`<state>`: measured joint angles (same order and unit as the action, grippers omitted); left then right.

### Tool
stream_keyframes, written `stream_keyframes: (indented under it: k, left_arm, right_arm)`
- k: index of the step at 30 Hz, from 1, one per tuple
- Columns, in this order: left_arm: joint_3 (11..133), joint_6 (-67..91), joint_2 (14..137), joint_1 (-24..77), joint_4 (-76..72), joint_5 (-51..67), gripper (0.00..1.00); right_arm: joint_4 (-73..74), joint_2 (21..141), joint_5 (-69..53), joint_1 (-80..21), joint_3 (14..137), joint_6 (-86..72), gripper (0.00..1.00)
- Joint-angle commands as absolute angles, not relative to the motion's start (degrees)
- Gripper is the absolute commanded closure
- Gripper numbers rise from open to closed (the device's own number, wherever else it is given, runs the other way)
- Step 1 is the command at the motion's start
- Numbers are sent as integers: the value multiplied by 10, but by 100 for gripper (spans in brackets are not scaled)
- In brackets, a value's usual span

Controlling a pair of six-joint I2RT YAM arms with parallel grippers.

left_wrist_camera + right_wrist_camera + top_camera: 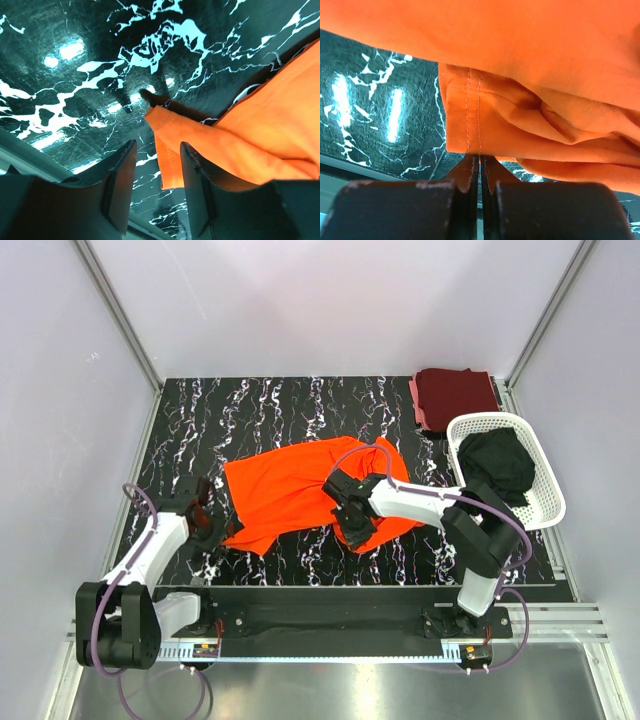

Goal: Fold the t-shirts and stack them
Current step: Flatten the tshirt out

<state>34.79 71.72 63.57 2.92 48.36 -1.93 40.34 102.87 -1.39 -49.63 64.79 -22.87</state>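
The orange t-shirt (295, 490) lies spread and rumpled on the black marbled table. My right gripper (356, 531) is at the shirt's near edge, and its jaws are shut on the stitched hem (472, 125) of the orange t-shirt (530, 60). My left gripper (215, 530) is at the shirt's near left corner. Its jaws stand apart, and the corner of the orange t-shirt (167, 150) lies below the fingertips (122, 175) without being pinched. The maroon t-shirt (455, 395) lies folded at the back right. The black t-shirt (497, 462) sits bunched in the basket.
A white perforated basket (545, 502) stands at the right edge of the table (200, 430), just right of my right arm. White walls with metal rails close in the left, back and right sides.
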Motion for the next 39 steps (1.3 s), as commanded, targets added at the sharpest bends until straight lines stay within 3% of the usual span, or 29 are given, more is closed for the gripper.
stream_keyframes:
  k: [1,13,17,21,22,23,31,39]
  left_arm:
    - [356,736,626,22,480,-40,54]
    - [357,725,674,4,446,-55,55]
    - [352,722,691,3,431,-40,60]
    - [345,717,693,3,409,-33,85]
    - [348,714,693,3,406,-35,97]
    - [352,708,693,2,405,-36,100]
    - [551,561,614,2,508,-153,100]
    - [720,469,538,2,535,-186,100]
  right_arm:
    - [398,999,-23,-504,643,-223,100]
    - [405,988,-32,-503,644,-216,100]
    - [409,982,-29,-503,642,-215,100]
    - [412,982,-31,-503,645,-215,100]
    - [414,981,-32,-504,647,-216,100]
    - [418,974,-31,-503,649,-216,100]
    - [544,836,69,-502,692,-225,100]
    - [665,697,164,-501,771,-256,100]
